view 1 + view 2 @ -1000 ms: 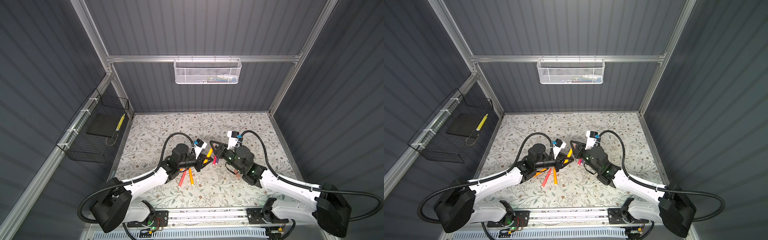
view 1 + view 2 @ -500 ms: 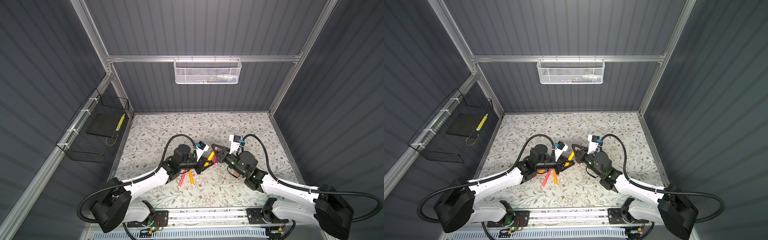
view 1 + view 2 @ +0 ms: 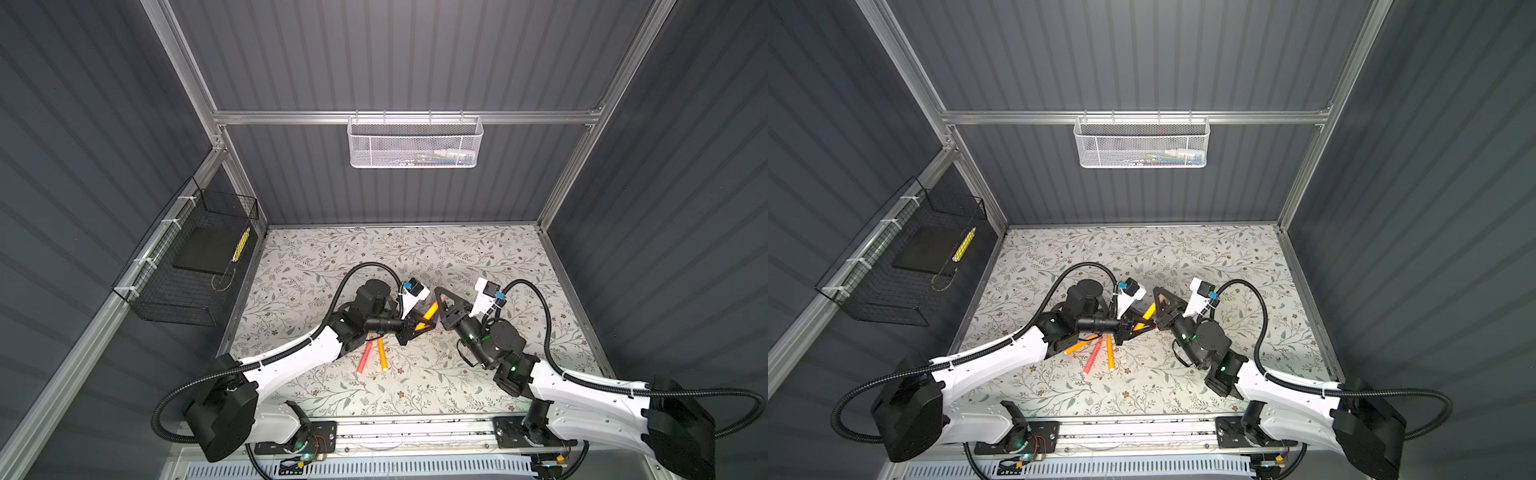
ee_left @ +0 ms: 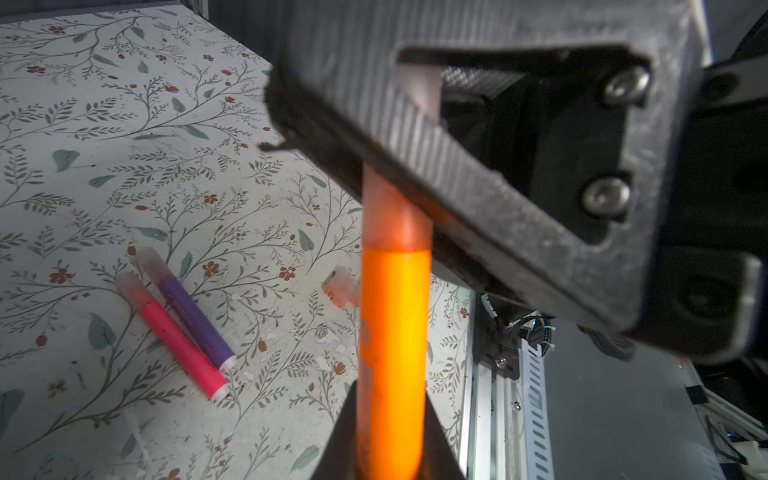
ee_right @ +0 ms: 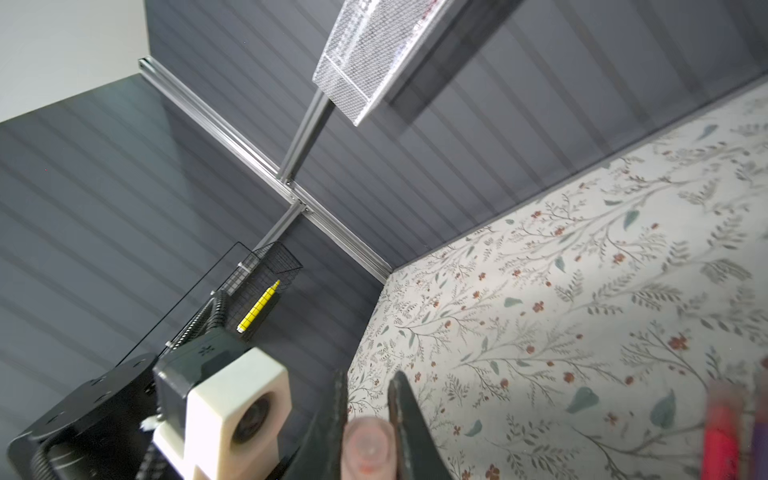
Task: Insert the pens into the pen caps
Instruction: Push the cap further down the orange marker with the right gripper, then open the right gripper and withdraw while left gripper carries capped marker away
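My left gripper (image 4: 392, 415) is shut on an orange pen (image 4: 395, 332), held above the table. A translucent pinkish pen cap (image 4: 395, 216) sits over that pen's far end. My right gripper (image 5: 365, 399) is shut on this cap (image 5: 368, 444). In both top views the two grippers meet tip to tip at mid-table, left (image 3: 409, 328) and right (image 3: 440, 307), with the orange pen (image 3: 429, 312) between them. A pink pen (image 4: 178, 336) and a purple pen (image 4: 195, 320) lie capped side by side. A loose cap (image 4: 340, 286) lies beside the held pen.
More pens lie under the left arm: orange (image 3: 1077, 345), red-pink (image 3: 1093, 355), orange (image 3: 1110, 353). A white mesh basket (image 3: 415, 143) hangs on the back wall. A black wire basket (image 3: 187, 266) hangs on the left wall. A metal rail (image 3: 415, 432) runs along the front edge.
My right gripper's jaws have closed onto the cap on the orange pen's end, and that arm has shifted slightly. The left gripper has kept its hold on the pen.
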`<state>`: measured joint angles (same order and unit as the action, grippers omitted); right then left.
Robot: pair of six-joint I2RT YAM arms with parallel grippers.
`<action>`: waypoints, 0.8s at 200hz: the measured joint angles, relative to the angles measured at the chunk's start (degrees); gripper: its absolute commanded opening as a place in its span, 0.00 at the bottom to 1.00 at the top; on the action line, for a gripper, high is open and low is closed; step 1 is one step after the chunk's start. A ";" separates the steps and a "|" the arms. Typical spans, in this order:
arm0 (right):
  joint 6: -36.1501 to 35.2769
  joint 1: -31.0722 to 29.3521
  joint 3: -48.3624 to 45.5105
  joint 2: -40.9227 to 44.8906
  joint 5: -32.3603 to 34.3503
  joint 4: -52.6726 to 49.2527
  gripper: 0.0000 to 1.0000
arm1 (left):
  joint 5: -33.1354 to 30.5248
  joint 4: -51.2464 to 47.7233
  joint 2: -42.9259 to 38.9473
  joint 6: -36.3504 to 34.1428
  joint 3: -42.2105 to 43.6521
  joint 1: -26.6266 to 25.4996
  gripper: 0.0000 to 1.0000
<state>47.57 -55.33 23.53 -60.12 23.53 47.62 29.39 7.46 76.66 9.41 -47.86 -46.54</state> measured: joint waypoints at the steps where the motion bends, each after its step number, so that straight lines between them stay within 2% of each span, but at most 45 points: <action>1: 0.15 -0.04 0.04 -0.07 0.17 -0.22 0.00 | -0.55 -0.13 0.02 -0.20 -0.02 -0.07 0.00; 26: 3.52 -1.55 3.39 -2.34 5.29 -6.62 0.00 | -7.48 -3.39 0.50 -1.73 -1.03 -1.46 0.00; 48: 3.48 -1.57 3.85 -4.15 6.19 -5.03 0.00 | -8.46 -6.71 1.25 -1.92 -3.23 -1.42 0.00; 58: 2.64 -1.57 3.61 -4.44 6.05 -3.54 0.00 | -6.84 -7.10 1.49 -1.22 -3.67 -0.83 0.00; 88: -0.83 -1.60 1.46 -4.37 1.99 3.45 0.00 | 4.74 -7.02 1.42 1.42 -3.72 2.25 0.00; 107: -2.62 -2.29 0.50 -2.64 0.33 5.33 0.00 | 9.46 -5.11 0.20 3.13 -2.64 2.86 0.00; 127: -4.15 -3.91 -0.02 0.00 -1.46 5.92 0.00 | 12.09 -0.79 -3.43 4.81 0.79 2.89 0.00; 150: -4.74 -5.31 0.07 1.68 -2.97 6.19 0.00 | 12.98 -0.37 -6.88 5.46 1.97 2.89 0.00; 160: -4.74 -5.46 0.31 2.32 -3.28 5.81 0.12 | 12.83 -0.57 -7.85 5.42 1.97 2.86 0.00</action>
<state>42.83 -60.80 23.83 -57.80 20.25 53.43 42.22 6.90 68.82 14.83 -45.89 -43.68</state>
